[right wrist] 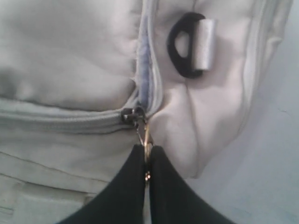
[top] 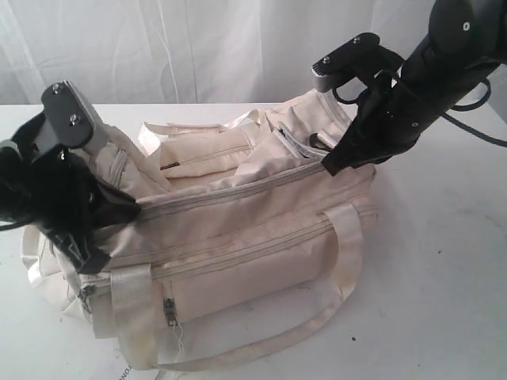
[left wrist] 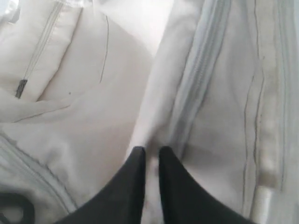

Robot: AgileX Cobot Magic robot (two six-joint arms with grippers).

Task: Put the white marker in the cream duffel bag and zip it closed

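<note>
Nearest, a shiny cream webbing handle (top: 344, 245) loops out from the front of the cream duffel bag (top: 238, 237), which lies on a white table (top: 444, 277) with its long side facing the near edge. Its front pocket (top: 261, 273) is zipped, the small grey tab (top: 169, 307) hanging at the pocket's left end.

At the bag's left end the left gripper (left wrist: 152, 150) has its black fingers drawn almost together on a fold of the bag's cream fabric, just beside the grey main zipper (left wrist: 198, 79).

At the right end the right gripper (right wrist: 146, 150) is clamped on the metal zipper pull (right wrist: 146, 137). The slider (right wrist: 133, 114) sits just off the fingertips. The teeth running left from it are meshed, and the tapes on its other side lie apart. A black strap ring (right wrist: 180, 46) lies flat on the end panel near the slider.

Behind the main zipper the bag's top is rumpled into folds (top: 214, 154). The white marker is not in sight, so I cannot tell where it is.
</note>
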